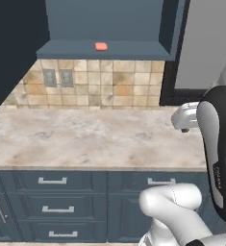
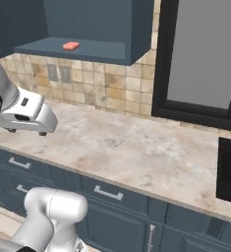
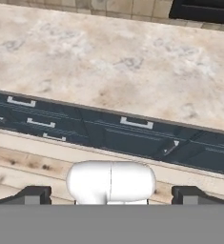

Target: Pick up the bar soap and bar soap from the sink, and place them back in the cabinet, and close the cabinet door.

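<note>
One salmon bar soap lies flat on the bottom shelf of the open cabinet, and the right base view shows this bar soap too. A cabinet door stands swung out at the left. My gripper hangs over the counter's front edge, pointing down, well below and to the right of the shelf. Its fingertips stand wide apart with nothing between them, so it is open. A black corner of the sink shows at the far right of the right base view; its inside is hidden.
The marbled counter runs under the cabinet, with a tiled backsplash and two outlets behind it. Blue drawers sit below. A dark-framed window rises right of the cabinet.
</note>
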